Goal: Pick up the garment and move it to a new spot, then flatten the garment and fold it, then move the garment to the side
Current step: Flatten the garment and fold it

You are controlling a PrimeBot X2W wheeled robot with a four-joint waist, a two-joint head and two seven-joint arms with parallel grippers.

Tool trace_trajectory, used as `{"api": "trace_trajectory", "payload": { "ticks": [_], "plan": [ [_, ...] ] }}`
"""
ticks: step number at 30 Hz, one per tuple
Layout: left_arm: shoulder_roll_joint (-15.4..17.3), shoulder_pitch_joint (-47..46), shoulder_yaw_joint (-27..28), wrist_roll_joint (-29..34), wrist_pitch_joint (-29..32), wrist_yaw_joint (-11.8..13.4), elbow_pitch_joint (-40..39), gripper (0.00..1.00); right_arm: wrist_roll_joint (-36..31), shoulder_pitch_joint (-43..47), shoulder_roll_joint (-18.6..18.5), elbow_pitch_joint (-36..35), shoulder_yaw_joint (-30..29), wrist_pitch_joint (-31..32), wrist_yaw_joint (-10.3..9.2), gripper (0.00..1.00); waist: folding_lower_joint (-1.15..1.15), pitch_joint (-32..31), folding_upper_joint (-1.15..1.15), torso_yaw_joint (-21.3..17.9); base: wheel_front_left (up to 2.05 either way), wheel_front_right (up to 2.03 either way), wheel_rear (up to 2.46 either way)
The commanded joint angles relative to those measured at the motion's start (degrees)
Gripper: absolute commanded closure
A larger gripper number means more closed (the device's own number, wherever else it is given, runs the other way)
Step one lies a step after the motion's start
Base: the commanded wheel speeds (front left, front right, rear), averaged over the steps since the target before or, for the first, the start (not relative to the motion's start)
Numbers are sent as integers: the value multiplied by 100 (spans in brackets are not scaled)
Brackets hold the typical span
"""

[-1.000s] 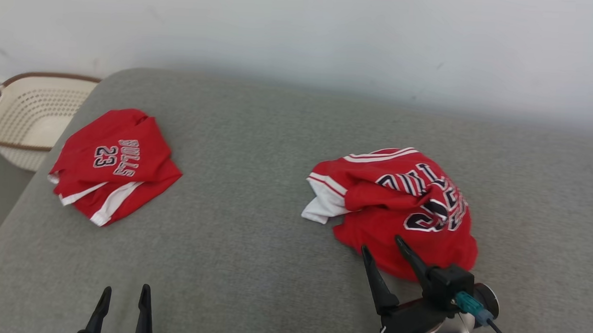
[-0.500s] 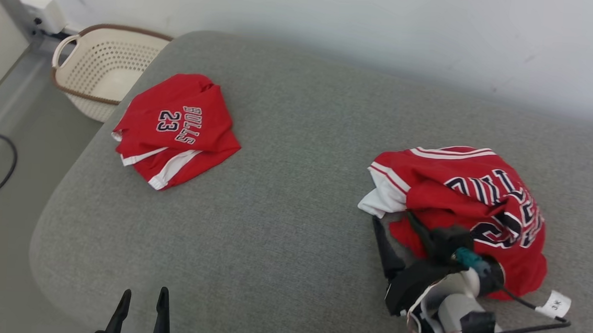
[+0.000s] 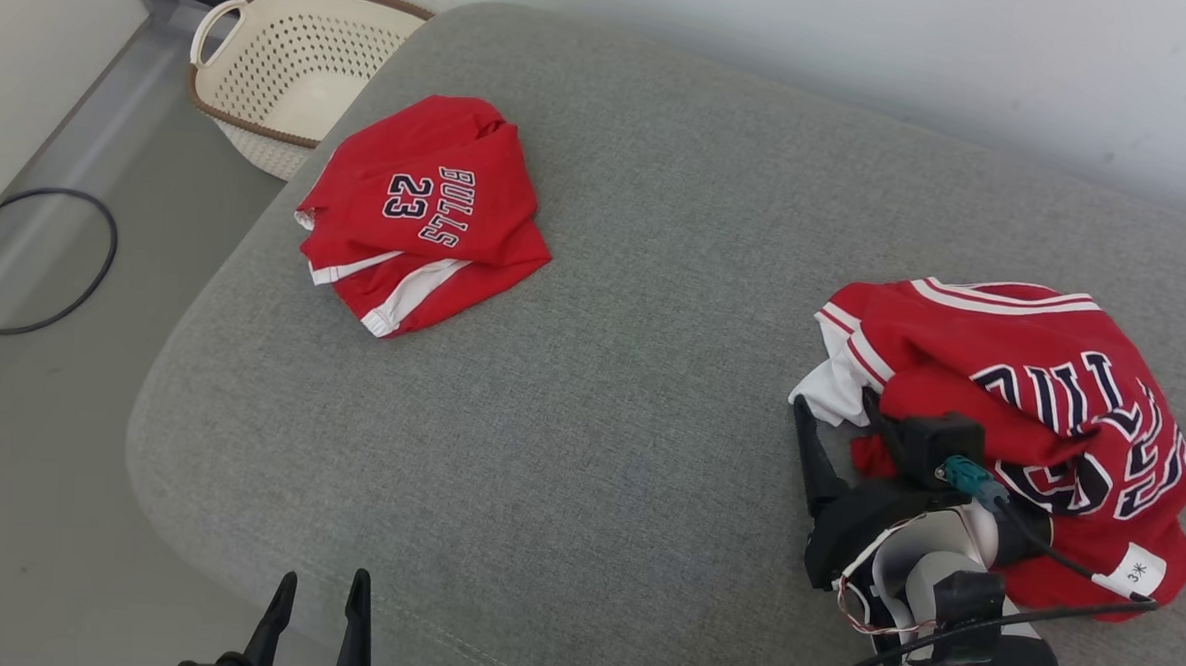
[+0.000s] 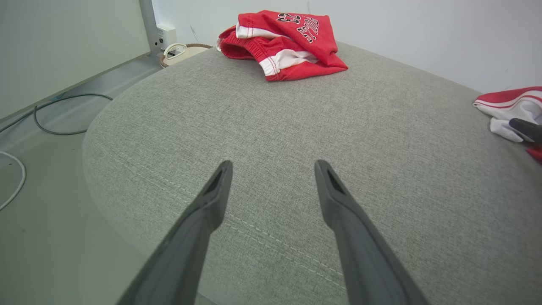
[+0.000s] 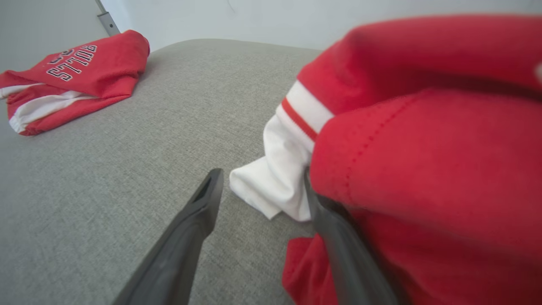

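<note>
Red crumpled jersey (image 3: 1041, 393) lies at the right end of the grey cushion (image 3: 598, 443), just ahead and right of the right gripper (image 3: 833, 402), whose spread, empty jaws straddle its white hem (image 5: 275, 186); the left gripper (image 3: 324, 577), likewise spread, sits well apart

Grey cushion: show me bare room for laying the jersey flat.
Widest bare stretch: mid cushion, between the folded shorts and the crumpled jersey. The near edge by the left gripper is bare too. Crowded around the right gripper and jersey.
</note>
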Motion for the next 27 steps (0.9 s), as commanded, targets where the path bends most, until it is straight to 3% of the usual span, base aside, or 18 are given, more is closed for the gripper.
{"api": "trace_trajectory", "payload": {
  "ticks": [1, 2, 3, 9, 16, 21, 27],
  "plan": [
    [-2, -74, -20, -37, -7, 10, 22, 0, -52, -43, -11, 53, -27, -3, 4, 37, -1, 54, 0, 62, 0, 0, 0],
    [-1, -81, -53, -52, -7, 8, 23, 0, -117, -81, -4, 105, -98, -3, 4, 76, -1, 66, 0, 83, 0, 0, 0],
    [0, -85, -81, -77, -7, 12, 25, 0, -173, -118, 5, 148, -174, -3, 4, 100, -1, 77, 0, 105, 0, 0, 0],
    [0, -18, -125, -154, -7, 55, 30, 0, -253, -266, 91, 12, -345, -4, 4, 100, -1, 62, 0, 143, 0, 0, 0],
    [-1, 137, -41, -114, -7, 59, 98, 0, 681, -459, 141, -842, 344, -4, 4, 100, -1, -88, 0, 15, 0, 0, 0],
    [-1, 126, -119, -156, -7, 36, 157, 0, 1392, -1161, 133, -1511, 839, -5, 4, 100, -1, -179, 0, -67, 0, 0, 0],
    [1, 204, -146, -142, -7, 17, 251, 0, 1624, -2131, 134, -1970, 788, -3, 4, 100, -1, -352, 0, -155, 0, 0, 0]
  ]
}}
